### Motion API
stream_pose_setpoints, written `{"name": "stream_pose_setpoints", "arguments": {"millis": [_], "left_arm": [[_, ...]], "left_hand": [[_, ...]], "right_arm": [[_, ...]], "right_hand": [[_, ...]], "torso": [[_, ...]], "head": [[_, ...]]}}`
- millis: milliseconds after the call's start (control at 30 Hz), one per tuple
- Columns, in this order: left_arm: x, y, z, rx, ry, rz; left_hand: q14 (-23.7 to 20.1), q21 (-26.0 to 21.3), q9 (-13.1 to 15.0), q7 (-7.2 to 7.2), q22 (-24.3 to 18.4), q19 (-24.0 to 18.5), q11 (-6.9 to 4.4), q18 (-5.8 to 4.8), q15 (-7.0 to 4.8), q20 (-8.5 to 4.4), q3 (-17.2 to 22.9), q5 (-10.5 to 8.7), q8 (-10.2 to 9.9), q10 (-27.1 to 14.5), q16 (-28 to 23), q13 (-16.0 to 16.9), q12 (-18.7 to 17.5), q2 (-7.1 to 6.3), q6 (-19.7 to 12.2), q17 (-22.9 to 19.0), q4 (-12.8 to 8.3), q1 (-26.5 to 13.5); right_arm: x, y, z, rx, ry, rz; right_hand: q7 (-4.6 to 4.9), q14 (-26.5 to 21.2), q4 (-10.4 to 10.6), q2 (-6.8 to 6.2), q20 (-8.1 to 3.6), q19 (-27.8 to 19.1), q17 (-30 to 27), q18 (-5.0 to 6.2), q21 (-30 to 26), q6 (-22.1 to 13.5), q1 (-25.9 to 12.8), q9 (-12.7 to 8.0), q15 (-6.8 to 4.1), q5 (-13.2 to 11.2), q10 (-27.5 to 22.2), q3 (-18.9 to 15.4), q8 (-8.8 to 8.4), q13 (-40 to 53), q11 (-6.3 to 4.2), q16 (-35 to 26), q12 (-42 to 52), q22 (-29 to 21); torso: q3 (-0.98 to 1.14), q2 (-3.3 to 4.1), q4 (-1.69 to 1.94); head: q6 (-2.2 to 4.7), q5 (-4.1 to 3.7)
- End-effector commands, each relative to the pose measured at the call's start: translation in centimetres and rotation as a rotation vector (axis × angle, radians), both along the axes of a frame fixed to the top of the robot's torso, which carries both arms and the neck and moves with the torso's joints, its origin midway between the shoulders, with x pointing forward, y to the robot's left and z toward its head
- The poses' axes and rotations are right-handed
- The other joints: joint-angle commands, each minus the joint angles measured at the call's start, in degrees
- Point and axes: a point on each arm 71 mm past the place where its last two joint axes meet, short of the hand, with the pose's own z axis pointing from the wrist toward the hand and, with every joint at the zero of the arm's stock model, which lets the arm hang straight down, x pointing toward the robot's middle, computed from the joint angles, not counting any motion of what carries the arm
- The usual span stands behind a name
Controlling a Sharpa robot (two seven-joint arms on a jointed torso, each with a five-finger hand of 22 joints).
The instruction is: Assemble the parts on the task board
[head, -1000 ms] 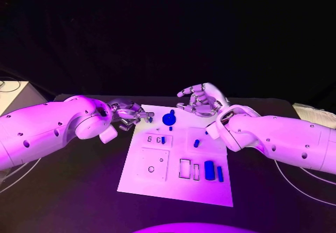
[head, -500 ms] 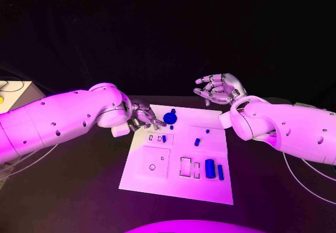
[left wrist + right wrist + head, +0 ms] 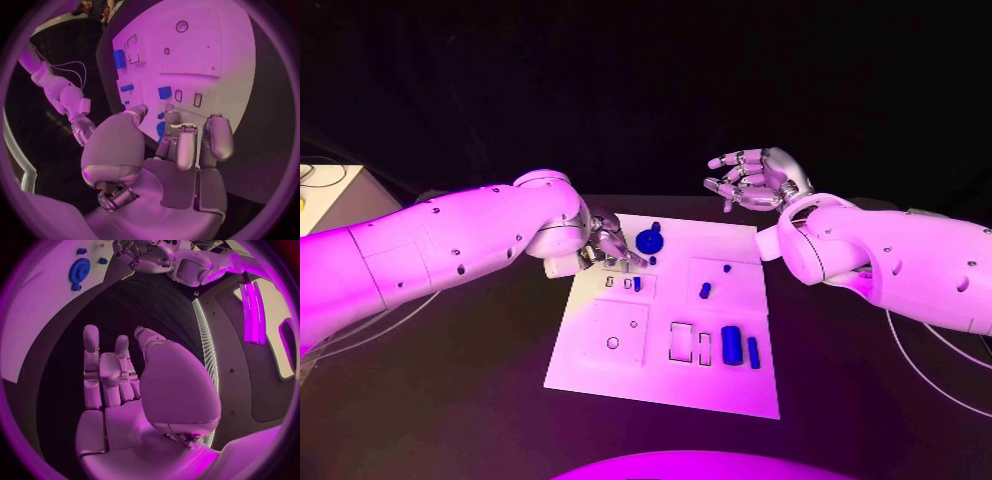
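Little looks assembled: blue parts (image 3: 731,345) lie loose on the white task board (image 3: 668,385), left hand (image 3: 607,246) curled low over it, grip unclear, right hand (image 3: 759,180) raised, spread, empty.

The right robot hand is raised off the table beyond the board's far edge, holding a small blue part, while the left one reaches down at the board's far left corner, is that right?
Not quite. The right robot hand is raised beyond the task board, but it holds nothing: the right wrist view shows its palm bare and fingers apart. The left robot hand is down at the board's far left corner, as you said.
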Motion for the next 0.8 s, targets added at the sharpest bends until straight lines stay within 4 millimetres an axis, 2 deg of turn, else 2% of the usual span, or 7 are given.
{"name": "stream_pose_setpoints", "arguments": {"millis": [33, 233, 433, 800], "left_arm": [[0.0, -0.3, -0.1, 0.038, 0.021, -0.03], [0.1, -0.7, -0.4, 0.049, 0.04, -0.046], [0.1, -1.1, -0.6, 0.057, 0.052, -0.058], [0.0, -1.6, -0.8, 0.06, 0.066, -0.073]], "left_hand": [[3.65, 0.2, 0.1, -0.06, 0.08, 0.38, 0.14, -0.8, -0.26, 0.07, -0.23, 0.24, -0.05, 0.14, 0.35, 0.01, 0.3, 0.37, -0.4, 8.36, 0.14, -0.05], [3.69, 0.23, 0.13, -0.04, 0.16, 0.42, 0.15, -0.82, -0.25, 0.08, -0.26, 0.23, -0.06, 0.1, 0.4, -0.02, 0.29, 0.39, -0.43, 8.47, 0.14, -0.11], [3.71, 0.29, 0.16, -0.02, 0.32, 0.52, 0.17, -0.85, -0.23, 0.09, -0.3, 0.23, -0.07, 0.07, 0.43, 0.0, 0.31, 0.42, -0.47, 8.52, 0.13, -0.14], [3.72, 0.34, 0.33, -0.01, 0.4, 0.56, 0.19, -0.87, -0.18, 0.14, -0.21, 0.31, -0.06, -0.04, 0.46, 0.04, 0.37, 0.55, -0.57, 8.56, -0.02, 0.23]], "right_arm": [[0.0, 0.0, 0.1, -0.013, -0.006, 0.004], [0.1, -0.1, 0.1, -0.017, -0.004, -0.002], [0.1, -0.1, 0.0, -0.019, 0.0, -0.004], [0.1, -0.1, 0.0, -0.02, 0.006, -0.004]], "right_hand": [[0.03, -0.45, 0.05, -0.5, -0.03, -0.28, -0.15, 1.09, -0.44, -0.54, 0.25, 0.07, -0.01, 0.35, -0.16, 0.07, 0.14, -0.19, 0.1, -0.43, -0.4, -0.09], [0.03, -0.48, -0.06, -0.58, -0.02, -0.24, -0.23, 1.1, -0.58, -0.61, 0.46, 0.08, -0.01, 0.36, -0.13, 0.04, 0.19, -0.48, 0.09, -0.58, -0.52, -0.21], [0.03, -0.55, -0.06, -0.6, -0.02, -0.24, -0.41, 1.1, -0.62, -0.63, 0.47, 0.08, -0.01, 0.35, -0.13, 0.02, 0.2, -0.57, 0.09, -0.73, -0.56, -0.25], [0.04, -0.62, 0.02, -0.57, -0.01, -0.2, -0.61, 1.1, -0.76, -0.67, 0.42, 0.09, 0.0, 0.34, -0.08, -0.05, 0.27, -0.89, 0.12, -0.98, -0.7, -0.37]], "torso": [[-0.04, 0.1, 0.05], [-0.03, 0.17, 0.12], [-0.12, 0.23, 0.03], [-0.11, 0.16, 0.12]], "head": [[-0.07, -0.12], [-0.26, -0.17], [-0.47, -0.25], [-0.75, -0.38]]}}
